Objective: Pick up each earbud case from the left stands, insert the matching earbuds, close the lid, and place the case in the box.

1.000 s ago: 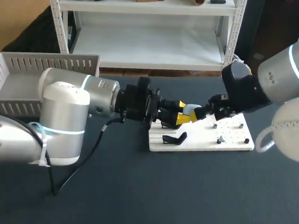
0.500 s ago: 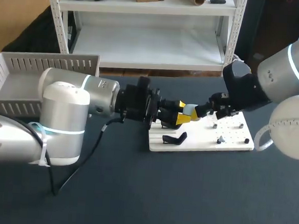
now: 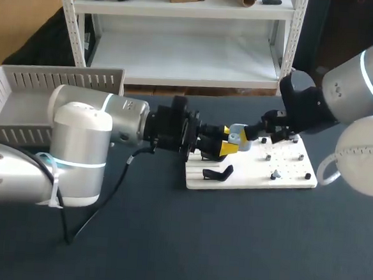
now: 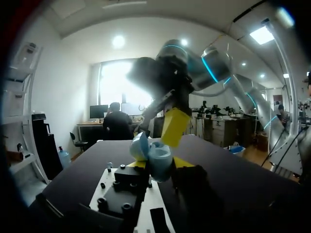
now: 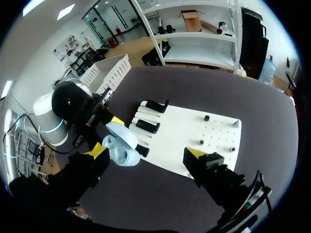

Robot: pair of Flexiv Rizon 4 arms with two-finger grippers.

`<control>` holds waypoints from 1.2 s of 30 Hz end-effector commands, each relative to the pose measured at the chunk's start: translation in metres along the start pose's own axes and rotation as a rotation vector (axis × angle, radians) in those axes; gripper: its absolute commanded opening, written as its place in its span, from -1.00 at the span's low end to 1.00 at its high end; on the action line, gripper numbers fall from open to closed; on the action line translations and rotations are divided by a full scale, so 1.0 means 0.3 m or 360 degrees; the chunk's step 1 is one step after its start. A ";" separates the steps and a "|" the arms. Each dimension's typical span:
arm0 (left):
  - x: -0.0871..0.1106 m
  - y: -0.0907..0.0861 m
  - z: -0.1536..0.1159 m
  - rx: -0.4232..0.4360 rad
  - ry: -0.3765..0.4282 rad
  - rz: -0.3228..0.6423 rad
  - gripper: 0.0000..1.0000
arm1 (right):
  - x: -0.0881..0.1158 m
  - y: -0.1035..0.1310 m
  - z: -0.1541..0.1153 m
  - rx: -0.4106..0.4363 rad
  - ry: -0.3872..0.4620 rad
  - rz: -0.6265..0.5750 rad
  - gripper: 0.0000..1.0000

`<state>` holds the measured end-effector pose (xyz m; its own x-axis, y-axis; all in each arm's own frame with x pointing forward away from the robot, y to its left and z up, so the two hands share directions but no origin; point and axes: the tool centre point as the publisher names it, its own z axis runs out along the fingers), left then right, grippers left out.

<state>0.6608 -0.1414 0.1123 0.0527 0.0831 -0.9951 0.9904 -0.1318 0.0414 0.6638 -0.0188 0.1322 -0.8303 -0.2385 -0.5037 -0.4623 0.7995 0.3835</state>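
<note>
**Head view.** The left gripper [image 3: 223,146], clenched on the light-blue earbud case [image 3: 237,137], held it over the left end of the white stand board [image 3: 254,175]. The right gripper [image 3: 264,131] lay just beside the case, toward the board's middle, and was the only free claw.

**Left wrist view.** The earbud case [image 4: 154,156] sat between our own fingers, lid open, above the board. One yellow finger [image 4: 175,127] of the right gripper stood just beside it.

**Right wrist view.** The right gripper [image 5: 146,153] was spread and grasped nothing. The case lay ahead, close to one finger, at the board's edge. We judged that its open mouth faced the right arm; its long axis we could not fix.
</note>
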 end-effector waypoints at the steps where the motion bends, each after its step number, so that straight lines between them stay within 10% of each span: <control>1: 0.003 0.004 0.000 0.0003 -0.0002 0.0001 -1.00 | -0.015 0.004 -0.027 -0.0003 -0.0018 0.0003 1.00; 18: -0.014 -0.020 -0.036 -0.0038 -0.0012 0.0163 -1.00 | -0.120 -0.126 -0.233 0.0202 -0.0220 -0.0130 1.00; 27: -0.011 -0.026 -0.040 -0.0031 -0.0011 0.0160 -1.00 | -0.099 -0.333 -0.193 0.0678 -0.0030 -0.0453 1.00; 36: -0.011 -0.026 -0.040 -0.0031 -0.0011 0.0160 -1.00 | -0.097 -0.472 -0.116 0.0779 0.0202 -0.0443 1.00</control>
<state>0.6555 -0.1286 0.1170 0.1490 0.0647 -0.9867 0.9822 -0.1248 0.1401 0.7271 -0.1554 0.1249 -0.7232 -0.5145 -0.4606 -0.5298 0.8412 -0.1078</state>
